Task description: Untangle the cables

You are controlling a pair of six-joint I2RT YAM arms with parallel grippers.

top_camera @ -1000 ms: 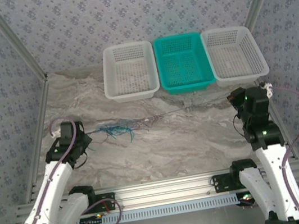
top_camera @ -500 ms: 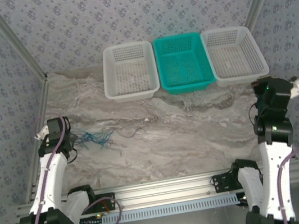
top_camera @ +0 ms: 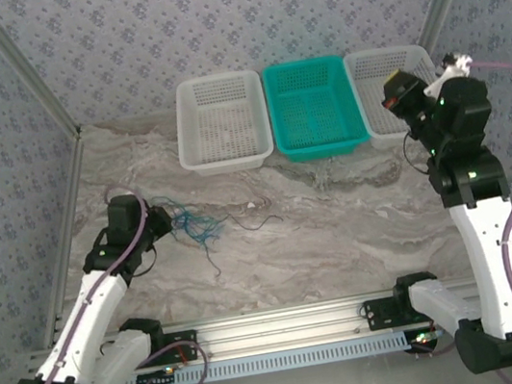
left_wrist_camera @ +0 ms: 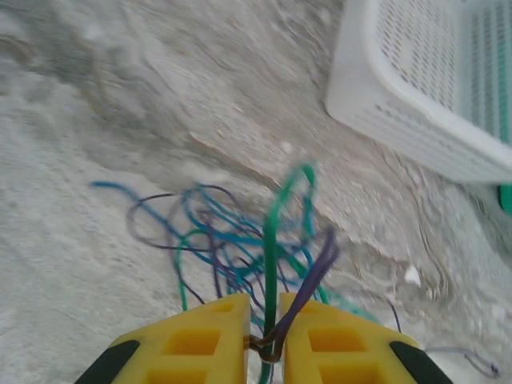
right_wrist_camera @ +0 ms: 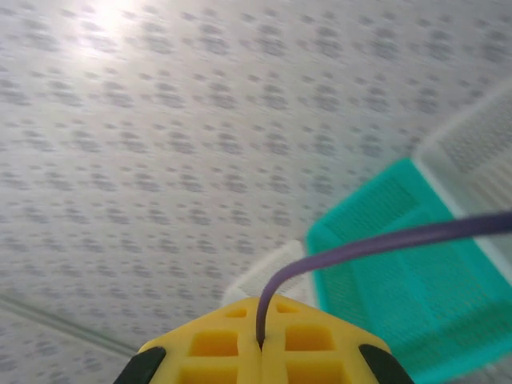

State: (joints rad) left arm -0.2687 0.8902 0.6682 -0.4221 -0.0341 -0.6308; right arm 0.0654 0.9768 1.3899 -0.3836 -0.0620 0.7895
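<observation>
A tangle of thin blue, green and dark cables point(top_camera: 198, 225) lies on the marble table left of centre, with one dark strand trailing right towards the middle. My left gripper point(top_camera: 159, 222) sits at the tangle's left edge. In the left wrist view its yellow fingers point(left_wrist_camera: 208, 340) stand a narrow crack apart, and a green strand point(left_wrist_camera: 270, 240) and a dark strand run through the gap. My right gripper point(top_camera: 403, 93) is raised high over the right white basket. It is shut point(right_wrist_camera: 260, 324) on a thin dark purplish cable point(right_wrist_camera: 384, 240) that arcs away to the right.
Three baskets line the back of the table: a white one point(top_camera: 229, 162), a teal one point(top_camera: 323, 150) and a white one point(top_camera: 422, 133). Patterned walls close in both sides. A metal rail point(top_camera: 277, 325) runs along the near edge.
My left gripper swung from the left wall back to the right, the tangle moving with it, and its jaws parted slightly. My right arm rose from low at the right to above the right basket.
</observation>
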